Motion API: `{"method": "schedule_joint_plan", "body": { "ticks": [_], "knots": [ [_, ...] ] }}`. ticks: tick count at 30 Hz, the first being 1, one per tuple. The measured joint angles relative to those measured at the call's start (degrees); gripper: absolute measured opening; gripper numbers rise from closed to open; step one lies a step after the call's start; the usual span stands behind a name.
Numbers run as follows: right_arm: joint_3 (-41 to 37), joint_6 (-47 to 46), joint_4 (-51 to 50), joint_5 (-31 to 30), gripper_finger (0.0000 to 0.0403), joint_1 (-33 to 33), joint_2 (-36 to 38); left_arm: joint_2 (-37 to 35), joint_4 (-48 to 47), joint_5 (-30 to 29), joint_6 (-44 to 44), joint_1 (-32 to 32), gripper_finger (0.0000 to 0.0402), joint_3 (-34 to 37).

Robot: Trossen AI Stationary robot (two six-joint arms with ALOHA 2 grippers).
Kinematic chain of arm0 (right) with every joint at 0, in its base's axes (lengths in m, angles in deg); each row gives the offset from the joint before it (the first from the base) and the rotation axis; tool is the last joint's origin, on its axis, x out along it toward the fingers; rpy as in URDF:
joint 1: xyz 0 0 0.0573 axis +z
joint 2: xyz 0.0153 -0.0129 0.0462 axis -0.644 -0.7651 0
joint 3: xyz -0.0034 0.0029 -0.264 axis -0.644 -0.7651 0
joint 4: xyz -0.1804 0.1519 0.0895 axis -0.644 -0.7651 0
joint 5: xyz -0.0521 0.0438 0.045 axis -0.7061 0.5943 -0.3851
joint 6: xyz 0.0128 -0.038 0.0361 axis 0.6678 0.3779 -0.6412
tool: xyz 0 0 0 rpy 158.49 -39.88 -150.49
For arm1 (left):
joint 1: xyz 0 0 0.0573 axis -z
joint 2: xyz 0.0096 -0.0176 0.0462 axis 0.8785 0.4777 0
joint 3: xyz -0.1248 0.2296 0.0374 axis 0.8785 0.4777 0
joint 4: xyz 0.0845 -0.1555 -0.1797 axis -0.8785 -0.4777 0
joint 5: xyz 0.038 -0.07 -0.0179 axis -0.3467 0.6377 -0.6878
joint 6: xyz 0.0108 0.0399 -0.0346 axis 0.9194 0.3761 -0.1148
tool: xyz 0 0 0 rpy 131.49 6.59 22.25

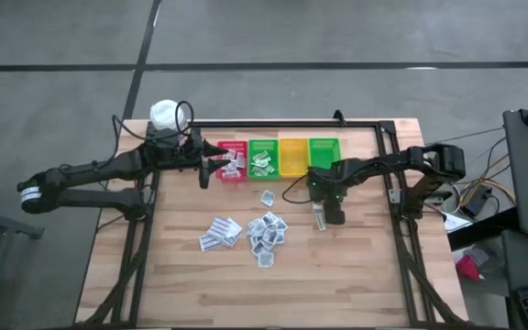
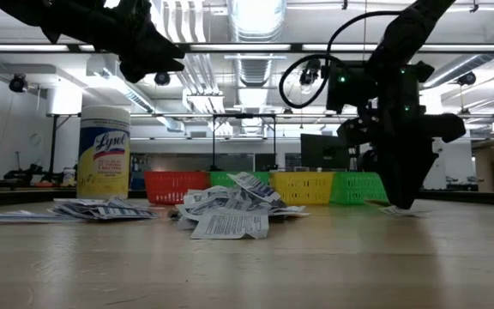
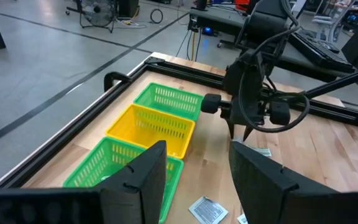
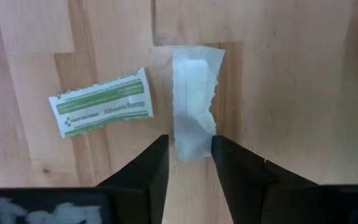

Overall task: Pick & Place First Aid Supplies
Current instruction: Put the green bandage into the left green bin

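First aid supplies lie as white sachets in two heaps (image 1: 266, 229) (image 1: 220, 232) at the table's middle, with one lone sachet (image 1: 267, 197) beyond them. More sit in the red bin (image 1: 232, 160) and the green bin (image 1: 263, 157). My right gripper (image 4: 189, 155) points down, open, its fingers astride the near end of a plain white wrapped packet (image 4: 194, 99) lying flat on the wood; a green-printed sachet (image 4: 101, 106) lies beside it. My left gripper (image 3: 197, 149) hangs open and empty above the bins' left end. My right gripper comes from above with one finger (image 4: 154, 162) on each long side of the white packet's near end (image 4: 191, 146). The packet lies flat on the table. Whether the fingers touch it, I cannot tell.
A yellow bin (image 1: 292, 156) and a second green bin (image 1: 324, 151) complete the row at the far side. A white-capped yellow bottle (image 2: 104, 150) stands at the far left corner. A black frame (image 1: 282, 124) rims the table. Bare wood lies near the front edge.
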Motion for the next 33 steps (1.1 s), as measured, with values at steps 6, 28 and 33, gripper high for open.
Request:
{"method": "schedule_joint_plan", "body": {
  "ticks": [6, 28, 33],
  "knots": [
    [-0.3, -2.9, 0.3, -4.4, 0.0071, 0.1, 1.5, 0.0, 0.0, 0.0, 0.0, 0.0, 0.0175, 0.0],
    [2.2, -8.0, 0.9, 8.4, 0.0008, -0.2, 9.7, 0.0, 0.1, 0.0, -0.1, 0.0, 0.0175, 0.0],
    [5.6, -7.9, 6.8, 21.4, 0.0008, -0.2, 11.6, 0.0, 0.3, 0.0, -0.1, 0.0, 0.0174, 0.0]
  ]
}}
